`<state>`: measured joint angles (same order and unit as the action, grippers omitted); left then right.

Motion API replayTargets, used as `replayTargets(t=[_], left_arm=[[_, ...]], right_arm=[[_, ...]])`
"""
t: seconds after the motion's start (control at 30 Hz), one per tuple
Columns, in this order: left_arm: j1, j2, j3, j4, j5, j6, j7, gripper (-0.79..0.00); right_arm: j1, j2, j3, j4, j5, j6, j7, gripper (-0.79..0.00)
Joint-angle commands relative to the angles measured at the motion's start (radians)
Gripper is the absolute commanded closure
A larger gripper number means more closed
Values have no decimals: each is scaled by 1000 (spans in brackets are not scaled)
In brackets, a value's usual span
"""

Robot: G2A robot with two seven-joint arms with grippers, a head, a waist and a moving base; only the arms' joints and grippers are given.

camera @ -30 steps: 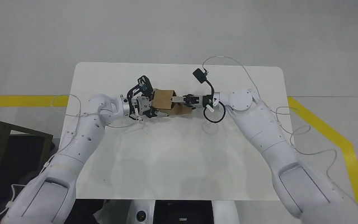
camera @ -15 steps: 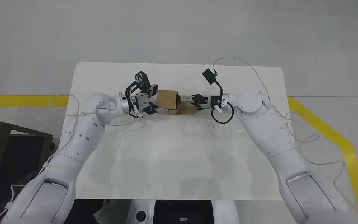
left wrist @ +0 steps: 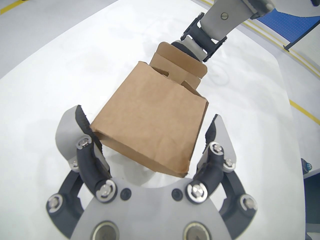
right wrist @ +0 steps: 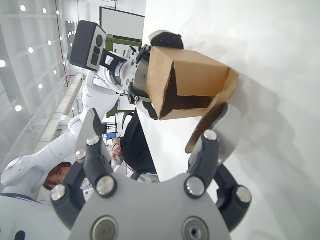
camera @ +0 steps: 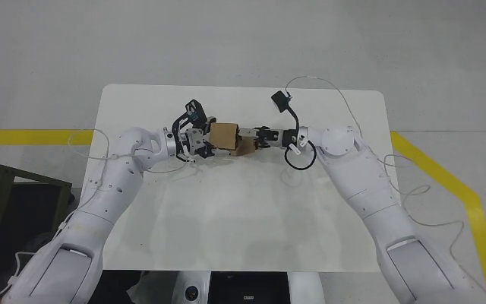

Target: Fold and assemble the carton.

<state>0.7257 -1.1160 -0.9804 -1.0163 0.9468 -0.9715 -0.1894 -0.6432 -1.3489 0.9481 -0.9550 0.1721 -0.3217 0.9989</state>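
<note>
A brown cardboard carton (camera: 225, 134) is held in the air over the back middle of the white table (camera: 243, 228). My left gripper (camera: 199, 143) is wide open around its closed end, one finger on each side of the carton (left wrist: 155, 101). The end facing the right arm gapes, and the dark inside of the carton (right wrist: 197, 73) shows. A loose flap (right wrist: 202, 126) lies against one finger of my right gripper (right wrist: 157, 118). That gripper stands wide open at the flap end (camera: 254, 139), with its other finger (right wrist: 92, 123) clear of the cardboard.
A thin white cable (camera: 319, 82) loops from the right arm over the back right of the table. Bare tabletop stretches in front of the carton toward the near edge (camera: 243, 267). Yellow floor tape (camera: 38, 137) runs beside the table.
The right gripper drew back to the right from the carton, then came in again against its flap end. The left gripper stayed open while the carton shifted and turned slightly.
</note>
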Motion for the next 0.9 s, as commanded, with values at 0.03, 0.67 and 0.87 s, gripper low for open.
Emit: replayTargets(t=[0.03,0.67,0.87], left_arm=[[-1,-1,1,-2,-1,-1,-1,-785],[-5,-2,0,13,-6,-1,-7,-785],[-6,-2,-1,16,-5,-1,-9,-785]], right_arm=[[7,-7,-10,15,22,-14,3,-727],[55,-63,-70,202,151,-132,11,-372],[59,-69,-75,235,146,-127,14,-345]])
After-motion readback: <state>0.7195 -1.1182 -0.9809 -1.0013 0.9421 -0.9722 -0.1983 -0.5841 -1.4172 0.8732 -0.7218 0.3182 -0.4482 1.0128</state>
